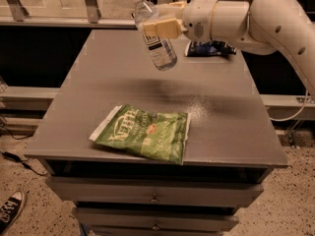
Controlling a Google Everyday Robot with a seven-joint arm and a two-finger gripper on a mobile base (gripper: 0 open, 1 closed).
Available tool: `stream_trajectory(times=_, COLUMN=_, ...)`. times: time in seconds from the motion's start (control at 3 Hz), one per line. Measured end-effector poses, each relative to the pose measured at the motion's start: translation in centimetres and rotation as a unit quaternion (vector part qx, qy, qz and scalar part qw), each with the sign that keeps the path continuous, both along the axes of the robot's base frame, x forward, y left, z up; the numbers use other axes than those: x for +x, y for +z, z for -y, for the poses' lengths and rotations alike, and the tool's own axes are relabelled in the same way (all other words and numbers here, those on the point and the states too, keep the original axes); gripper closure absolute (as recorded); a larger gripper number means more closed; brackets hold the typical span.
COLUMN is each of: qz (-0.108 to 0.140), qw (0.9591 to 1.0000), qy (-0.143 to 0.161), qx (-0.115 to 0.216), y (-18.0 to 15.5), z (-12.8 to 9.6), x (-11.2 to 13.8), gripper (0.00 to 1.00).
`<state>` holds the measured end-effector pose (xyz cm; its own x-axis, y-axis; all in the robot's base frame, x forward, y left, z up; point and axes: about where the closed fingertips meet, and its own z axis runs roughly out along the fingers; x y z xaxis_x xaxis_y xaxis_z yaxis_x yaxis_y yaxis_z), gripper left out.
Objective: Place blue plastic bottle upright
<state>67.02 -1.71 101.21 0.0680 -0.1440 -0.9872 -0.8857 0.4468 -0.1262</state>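
Observation:
The blue plastic bottle (pixel 156 38) is a small clear bottle with a white cap and a pale label. It hangs in the air above the far middle of the grey table (pixel 98 97), tilted, cap up and to the left, base down and to the right. My gripper (pixel 162 18) comes in from the right on the white arm and is shut on the bottle's middle, with one tan finger (pixel 162 28) across the label.
A green snack bag (pixel 143 132) lies flat near the table's front edge. A dark blue snack bag (pixel 211 48) lies at the far right, partly behind my arm. Drawers sit under the tabletop. A shoe (pixel 11 209) is on the floor at lower left.

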Motion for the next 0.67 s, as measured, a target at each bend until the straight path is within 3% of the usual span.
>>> stream_trajectory(times=0.67, qz=0.017, qw=0.9986, qy=-0.011, qx=0.049, y=-3.3, z=3.5, x=-0.3, gripper=1.00)
